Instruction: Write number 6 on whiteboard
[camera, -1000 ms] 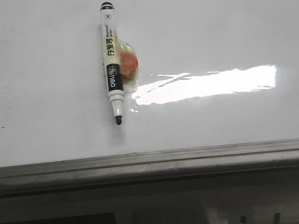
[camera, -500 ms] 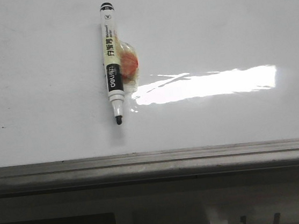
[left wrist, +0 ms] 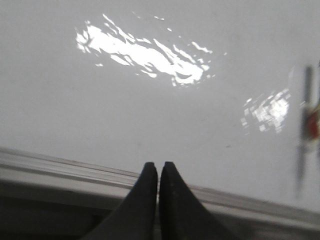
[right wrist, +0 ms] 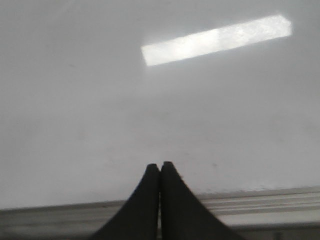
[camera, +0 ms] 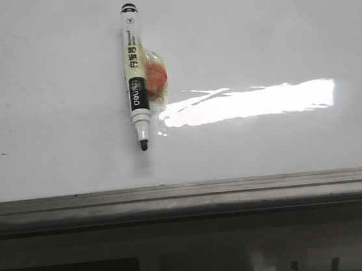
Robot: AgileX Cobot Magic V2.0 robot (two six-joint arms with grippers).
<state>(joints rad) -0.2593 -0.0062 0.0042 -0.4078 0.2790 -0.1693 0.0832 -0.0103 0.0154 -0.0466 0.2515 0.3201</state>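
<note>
Task progress: no marker line is visible anywhere on the large glossy white whiteboard (camera: pixel 254 29); the number 6 is judged not yet begun, and all of the writing is left.
Writing tool: a black-and-pale-yellow marker pen (camera: pixel 135 75) lies on the board with its cap off and its dark tip pointing toward the rail. A small orange-red round object (camera: pixel 156 77) under clear wrapping touches its barrel; what it is cannot be told.
Left gripper (left wrist: pixel 158 167): black fingers pressed together, nothing between them. It hovers over the grey metal rail (left wrist: pixel 55 167). The pen shows blurred, well ahead of the fingertips and off to one side.
Right gripper (right wrist: pixel 160 167): black fingers pressed together, nothing held. It sits over the same rail edge, bare board ahead of it. The pen is not in this view.
Remaining steps (judgement): part one set of fingers, reach the pen, clamp on its barrel, then draw the digit on bare board.
Surface: flat, smooth, highly reflective; a bright bar of glare (camera: pixel 249 101) lies beside the pen tip.
Surroundings: a grey slotted panel (camera: pixel 195 258) runs beneath the rail. Nothing more of the room is in view.
</note>
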